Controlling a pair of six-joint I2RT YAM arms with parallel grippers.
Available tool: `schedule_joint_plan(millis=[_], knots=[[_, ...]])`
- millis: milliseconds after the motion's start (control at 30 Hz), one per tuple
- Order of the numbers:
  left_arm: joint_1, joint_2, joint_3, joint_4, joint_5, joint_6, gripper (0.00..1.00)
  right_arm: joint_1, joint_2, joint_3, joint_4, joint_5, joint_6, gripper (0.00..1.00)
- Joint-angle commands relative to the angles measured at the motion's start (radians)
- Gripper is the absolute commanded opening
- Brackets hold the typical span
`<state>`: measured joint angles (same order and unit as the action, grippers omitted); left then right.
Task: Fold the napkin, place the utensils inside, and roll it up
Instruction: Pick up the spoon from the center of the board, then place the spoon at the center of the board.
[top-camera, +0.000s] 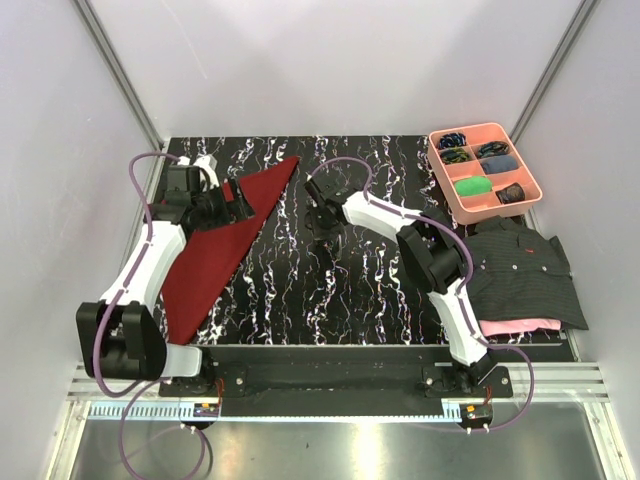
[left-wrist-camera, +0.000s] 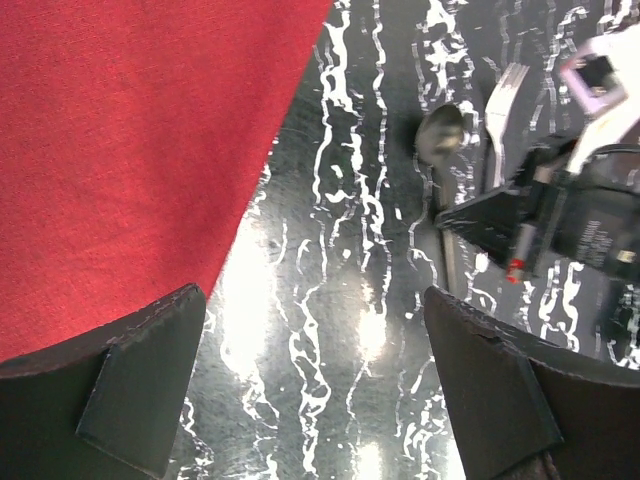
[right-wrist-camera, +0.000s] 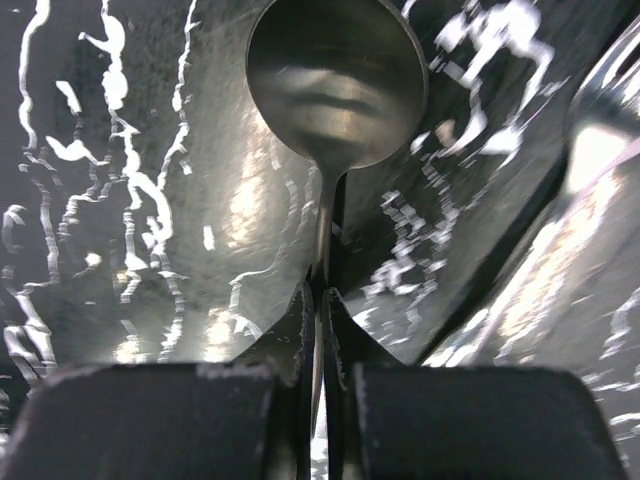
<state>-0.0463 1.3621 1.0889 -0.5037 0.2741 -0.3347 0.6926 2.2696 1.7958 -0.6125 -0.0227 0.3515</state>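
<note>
The maroon napkin lies folded into a long triangle on the left of the table; it fills the upper left of the left wrist view. My left gripper is open and empty, its jaws wide apart over bare table just right of the napkin's edge. My right gripper is shut on the handle of the spoon, with the fingertips pinching the thin handle low over the table. The silver fork lies right beside the spoon. Spoon and fork also show in the left wrist view.
A pink compartment tray with small rolled items stands at the back right. A dark striped shirt lies on a pink cloth at the right edge. The table is black marble-patterned.
</note>
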Motion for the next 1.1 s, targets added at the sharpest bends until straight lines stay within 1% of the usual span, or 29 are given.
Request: schedule_joint_plan(millis=[0,33,67,167,333,533,667,733,800,833,867,900,933,967,1000,1033,1067], knots=[[0.005,-0.095,-0.018,0.082,0.045,-0.029,0.94,0.05,-0.05,0.034,0.011,-0.014,0.213,0.0],[0.005,-0.101,-0.021,0.08,0.046,-0.032,0.94,0.064,-0.065,0.031,0.055,-0.013,0.248,0.0],[0.005,-0.11,-0.023,0.082,0.054,-0.035,0.94,0.07,-0.07,0.027,0.078,-0.013,0.32,0.0],[0.005,-0.129,-0.032,0.088,0.072,-0.047,0.94,0.102,-0.053,0.034,0.154,0.0,0.424,0.0],[0.006,-0.168,-0.046,0.103,0.076,-0.056,0.94,0.145,0.022,0.125,0.243,0.029,0.544,0.0],[0.006,-0.182,-0.044,0.105,0.083,-0.061,0.94,0.177,0.12,0.29,0.299,0.081,0.595,0.0],[0.01,-0.185,-0.046,0.105,0.082,-0.061,0.94,0.182,0.205,0.426,0.298,0.078,0.609,0.0],[0.01,-0.189,-0.046,0.103,0.068,-0.05,0.94,0.183,0.245,0.465,0.271,0.064,0.603,0.0],[0.011,-0.184,-0.046,0.099,0.059,-0.041,0.95,0.189,0.217,0.433,0.261,0.09,0.586,0.0],[0.011,-0.173,-0.046,0.096,0.056,-0.041,0.95,0.189,0.196,0.398,0.261,0.134,0.578,0.0],[0.011,-0.17,-0.046,0.087,0.048,-0.037,0.95,0.186,0.168,0.317,0.263,0.157,0.572,0.0],[0.01,-0.167,-0.049,0.083,0.037,-0.03,0.94,0.18,0.112,0.271,0.272,0.193,0.566,0.0],[0.006,-0.164,-0.053,0.082,-0.001,-0.027,0.94,0.162,0.078,0.222,0.281,0.202,0.561,0.01],[-0.007,-0.164,-0.058,0.08,-0.024,-0.023,0.93,0.151,0.041,0.112,0.296,0.204,0.56,0.03],[-0.018,-0.163,-0.064,0.079,-0.047,-0.011,0.93,0.14,-0.038,0.053,0.34,0.202,0.554,0.05],[-0.033,-0.152,-0.064,0.077,-0.085,-0.003,0.92,0.115,-0.08,-0.004,0.361,0.208,0.535,0.07],[-0.065,-0.14,-0.069,0.077,-0.101,0.009,0.91,0.105,-0.125,-0.103,0.376,0.217,0.52,0.15]])
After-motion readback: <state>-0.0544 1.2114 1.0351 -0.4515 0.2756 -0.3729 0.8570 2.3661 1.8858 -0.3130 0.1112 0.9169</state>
